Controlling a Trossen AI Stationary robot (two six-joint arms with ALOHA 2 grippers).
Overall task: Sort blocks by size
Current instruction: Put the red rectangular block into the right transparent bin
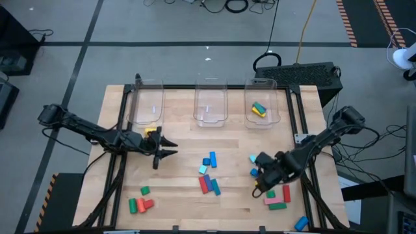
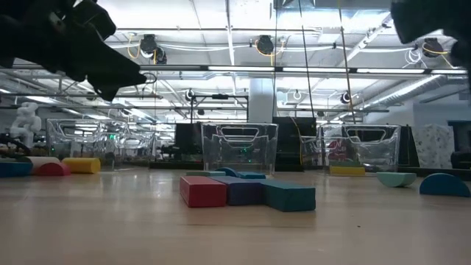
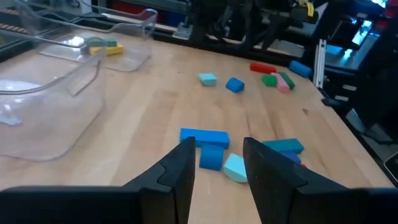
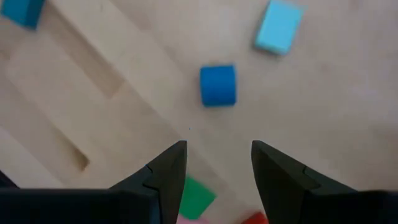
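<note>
Left gripper (image 1: 170, 147) hovers over the wooden table (image 1: 182, 195) in front of the left clear plastic bin (image 1: 147, 104), fingers spread with nothing between them. Right gripper (image 4: 217, 163) hangs low above the right side of the table, fingers also parted and empty, just short of a small blue cylinder block (image 4: 217, 85); a light blue cube (image 4: 278, 26) lies beyond it. The right clear bin (image 1: 261, 107) holds a yellow and a teal block (image 1: 259, 109). A cluster of red, blue and teal bars (image 1: 208, 183) lies mid-table.

Coloured blocks (image 1: 209, 184) lie scattered on the table, two binned.
</note>
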